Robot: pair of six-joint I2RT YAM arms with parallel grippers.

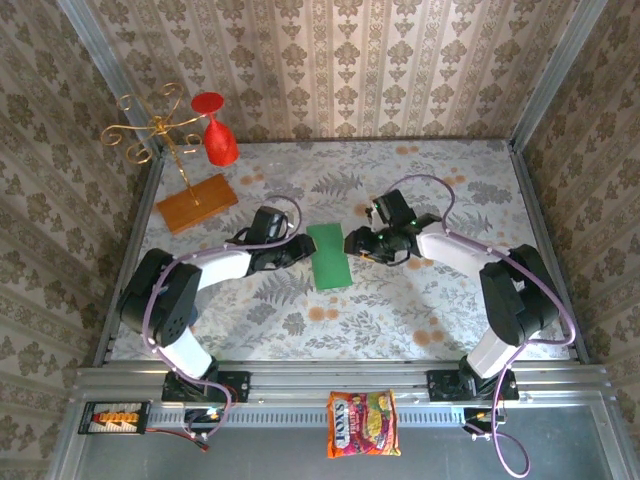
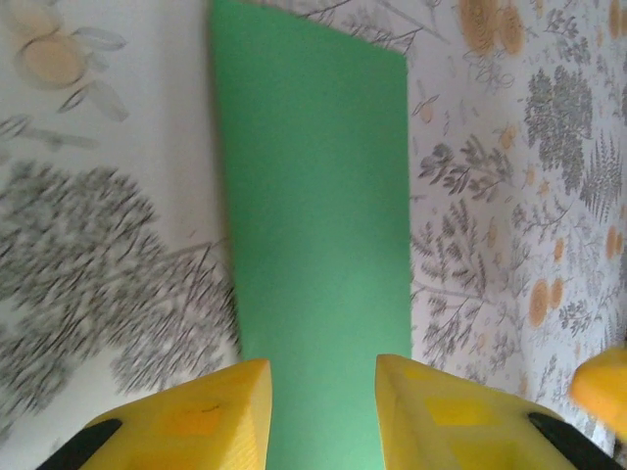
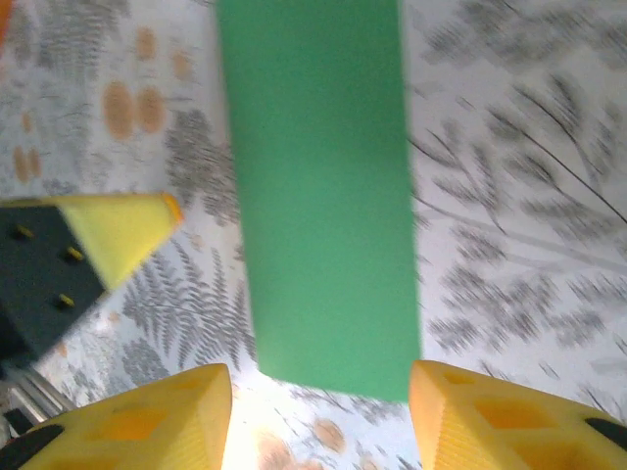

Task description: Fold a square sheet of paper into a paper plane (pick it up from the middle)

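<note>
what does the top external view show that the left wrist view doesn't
Top external, not left wrist: the gold wire stand with a red stemmed cup hung on it, the orange-brown rectangular board under it, the red-yellow printed snack packet, and the whole left arm and right arm. Left wrist, not top external: a close look at the left gripper, its yellow fingers parted above the near end of the bright green paper sheet. Shared: that sheet, a narrow rectangle lying flat on the floral tablecloth.
</note>
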